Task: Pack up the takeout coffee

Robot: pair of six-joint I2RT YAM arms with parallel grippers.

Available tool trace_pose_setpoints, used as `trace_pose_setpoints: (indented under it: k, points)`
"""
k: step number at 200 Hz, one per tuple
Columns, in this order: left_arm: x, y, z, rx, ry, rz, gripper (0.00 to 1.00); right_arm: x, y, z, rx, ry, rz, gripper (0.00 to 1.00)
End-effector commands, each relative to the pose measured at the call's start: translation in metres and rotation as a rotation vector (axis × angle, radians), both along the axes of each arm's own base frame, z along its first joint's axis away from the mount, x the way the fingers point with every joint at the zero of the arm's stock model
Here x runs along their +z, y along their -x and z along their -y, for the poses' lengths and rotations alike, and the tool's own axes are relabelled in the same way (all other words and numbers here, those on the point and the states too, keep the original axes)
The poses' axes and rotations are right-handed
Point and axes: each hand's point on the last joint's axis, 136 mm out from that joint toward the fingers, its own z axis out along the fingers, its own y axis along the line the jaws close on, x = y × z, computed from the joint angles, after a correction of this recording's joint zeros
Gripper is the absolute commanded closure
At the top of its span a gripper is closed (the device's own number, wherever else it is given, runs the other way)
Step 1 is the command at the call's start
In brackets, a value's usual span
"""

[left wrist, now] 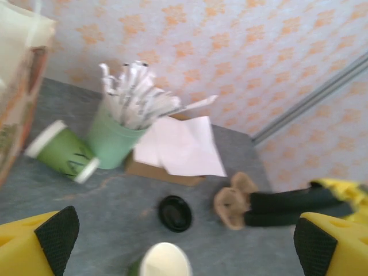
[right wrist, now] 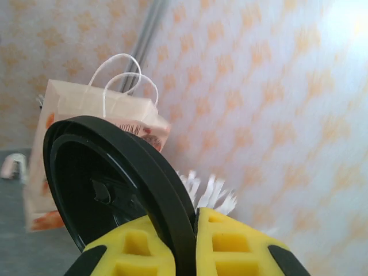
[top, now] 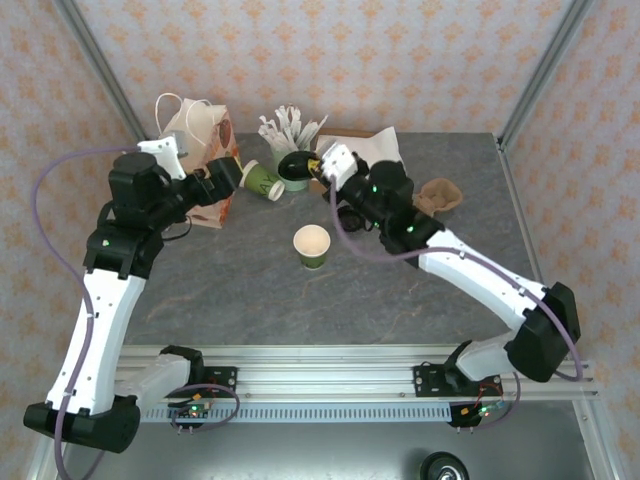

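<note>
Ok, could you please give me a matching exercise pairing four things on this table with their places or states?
1 black lid
2 paper bag
3 open cup
4 pale green cup

A full of wrapped sticks
B upright, mid-table
C gripped by the right fingers
D at the back left

Pairs: 1-C, 2-D, 3-B, 4-A
</note>
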Motion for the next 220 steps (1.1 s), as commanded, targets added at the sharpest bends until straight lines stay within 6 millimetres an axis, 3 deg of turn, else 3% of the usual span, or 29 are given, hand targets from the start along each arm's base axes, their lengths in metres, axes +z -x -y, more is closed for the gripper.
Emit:
trace_pose_setpoints:
  k: [1,33,64,84,110,143,175,220]
  points:
    - [-0.020,-0.001,0.023,-0.070,0.163,-0.239,0.00,0.024,0.000,-0.003,-0.119,0.299,0.548,1.00]
    - [-0.019,-0.005,0.054,-0.226,0.304,-0.365,0.06,0.005,0.015,-0.027,-0.091,0.542,0.962,1.00]
    - [-0.033,0.006,0.059,-0.297,0.227,-0.463,0.11,0.011,0.036,-0.037,-0.109,0.498,1.233,1.00]
    - [-0.035,0.010,0.062,-0.370,0.170,-0.437,0.15,0.021,0.054,-0.040,-0.086,0.421,1.337,1.00]
    - [-0.031,0.020,0.065,-0.469,0.080,-0.359,0.22,0.021,0.073,-0.041,-0.018,0.342,1.380,1.00]
    - [-0.033,0.023,0.048,-0.442,-0.100,-0.294,0.28,0.012,0.080,-0.041,0.039,0.317,1.353,1.00]
    - [-0.029,0.023,0.056,-0.521,-0.115,-0.250,0.35,-0.003,0.089,-0.046,0.115,0.344,1.308,1.00]
    - [-0.048,0.020,0.058,-0.584,-0.149,-0.319,0.45,0.002,0.096,-0.051,0.125,0.315,1.315,1.00]
